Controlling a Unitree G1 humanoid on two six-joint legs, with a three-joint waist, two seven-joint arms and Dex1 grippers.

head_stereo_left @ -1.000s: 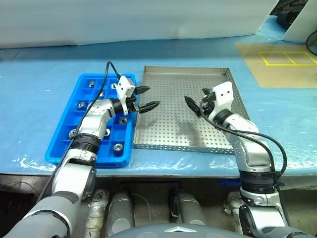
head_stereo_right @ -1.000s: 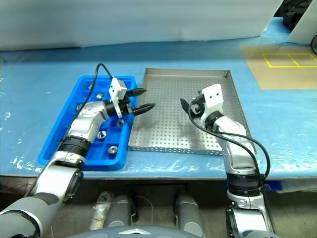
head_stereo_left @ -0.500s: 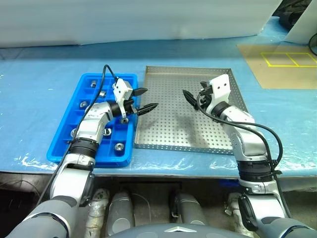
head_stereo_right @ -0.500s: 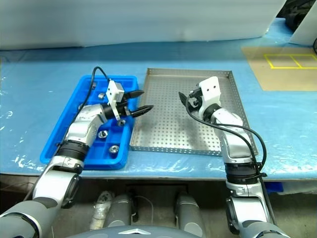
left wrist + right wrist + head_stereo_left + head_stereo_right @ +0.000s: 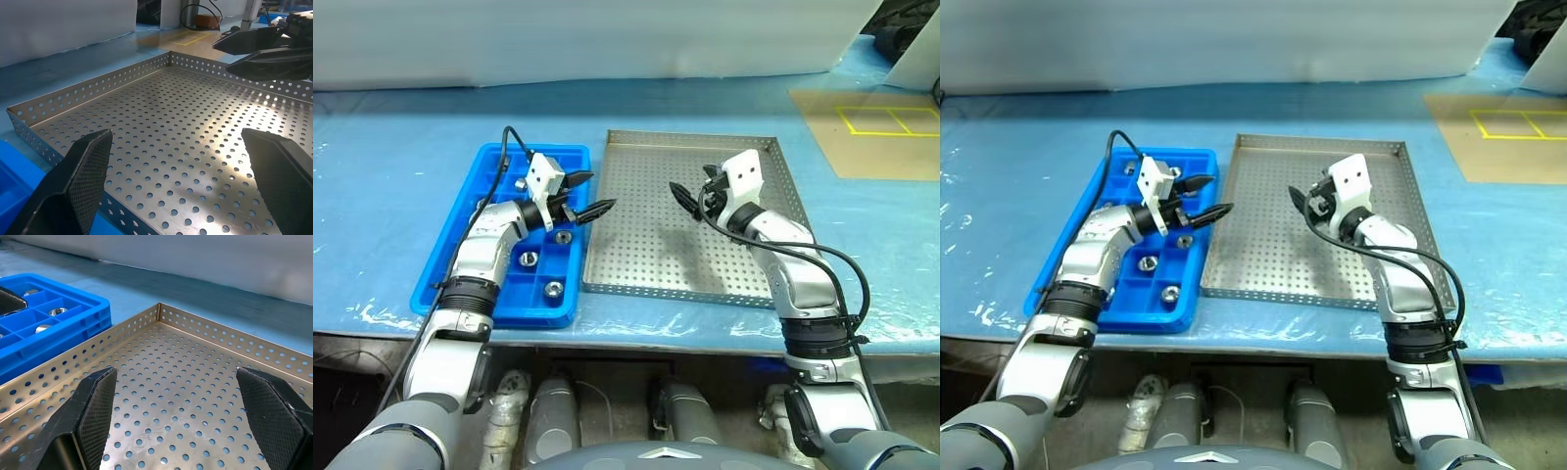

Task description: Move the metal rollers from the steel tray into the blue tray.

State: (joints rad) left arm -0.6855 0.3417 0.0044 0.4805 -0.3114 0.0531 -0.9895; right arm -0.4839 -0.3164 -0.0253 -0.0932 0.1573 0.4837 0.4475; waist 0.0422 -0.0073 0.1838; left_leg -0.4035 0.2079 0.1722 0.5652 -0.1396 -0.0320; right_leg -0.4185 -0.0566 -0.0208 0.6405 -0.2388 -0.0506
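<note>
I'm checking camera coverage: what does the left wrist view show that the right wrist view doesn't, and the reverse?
Left wrist view alone: the right gripper, open, hovering above the far side of the tray, plus a tan table patch with yellow lines.

Right wrist view alone: the small shiny metal rollers sitting in the cells of the bright blue plastic compartment tray.

Both: the large perforated steel tray, its visible floor bare of rollers, and the blue table covering beyond it.
</note>
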